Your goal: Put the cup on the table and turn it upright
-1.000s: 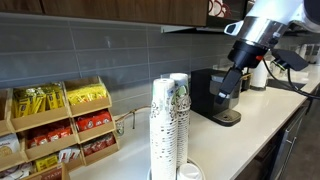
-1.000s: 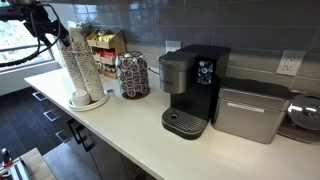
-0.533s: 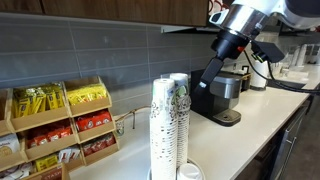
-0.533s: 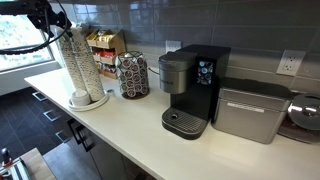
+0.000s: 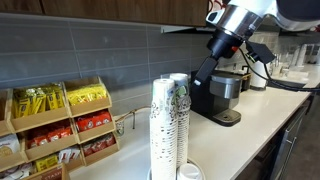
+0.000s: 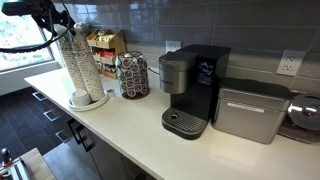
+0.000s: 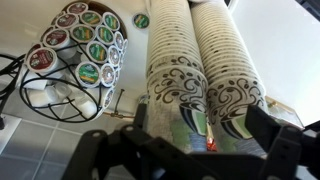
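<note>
- Your gripper [image 7: 195,150] is spread wide. One black finger [image 7: 112,150] sits low on one side of the wrist view and its partner low on the opposite side, with nothing clamped between them.
- The small white paper cup with green-and-dark print [image 7: 190,122] shows at the near end of the two tall stacks of nested patterned paper cups [image 7: 175,70], in the gap between your fingers. It is seated on a stack.
- In an exterior view the gripper [image 6: 58,18] hangs just above the stack tops. The stacks stand on a round white plate [image 6: 98,101], near the counter's end and close to its front edge.
- The long, smooth off-white countertop [image 6: 130,135] is bare in front of the pod carousel, from the plate along to the black coffee machine [image 6: 190,90]. That open strip reaches forward to the straight front edge.
- Behind the stacks, the wire carousel of coffee pods [image 6: 132,75] stands just beside them. The wooden snack display rack [image 6: 103,48] sits against the grey tiled wall.
- A silver box-shaped appliance [image 6: 245,110] stands just beside the coffee machine on its far side.
- In an exterior view the gripper [image 5: 205,68] is near the stack tops, with the coffee machine behind it. Dark wall cabinets [image 5: 100,8] run above the arm, and the counter stays open along its front edge.
</note>
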`<state>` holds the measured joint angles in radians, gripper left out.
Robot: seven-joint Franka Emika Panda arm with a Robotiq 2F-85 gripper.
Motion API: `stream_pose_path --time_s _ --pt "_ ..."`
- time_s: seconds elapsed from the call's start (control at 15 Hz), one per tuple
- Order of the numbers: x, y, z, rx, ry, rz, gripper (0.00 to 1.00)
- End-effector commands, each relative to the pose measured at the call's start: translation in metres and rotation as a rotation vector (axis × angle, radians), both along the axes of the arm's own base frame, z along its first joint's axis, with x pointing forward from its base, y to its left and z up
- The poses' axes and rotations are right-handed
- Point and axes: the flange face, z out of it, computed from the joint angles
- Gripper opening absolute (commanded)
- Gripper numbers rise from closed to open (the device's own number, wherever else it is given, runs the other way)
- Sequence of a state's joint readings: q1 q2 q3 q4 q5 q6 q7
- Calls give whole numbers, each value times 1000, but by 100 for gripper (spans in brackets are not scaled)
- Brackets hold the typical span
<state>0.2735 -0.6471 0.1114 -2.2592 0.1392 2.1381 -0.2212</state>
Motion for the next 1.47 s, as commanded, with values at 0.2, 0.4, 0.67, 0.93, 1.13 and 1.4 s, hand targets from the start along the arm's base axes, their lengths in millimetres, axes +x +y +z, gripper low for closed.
stream_pose_path --time_s 0.2,0.4,0.67,0.93,1.13,1.4 --pt "8 -3 15 62 -97 -33 100" --pt "11 -2 16 82 -117 -41 100" --pt "15 -1 14 127 -112 -59 100" --pt "21 0 9 156 -114 -78 100" --pt "24 1 5 164 -117 -88 100" --pt "28 2 2 180 -117 -97 78"
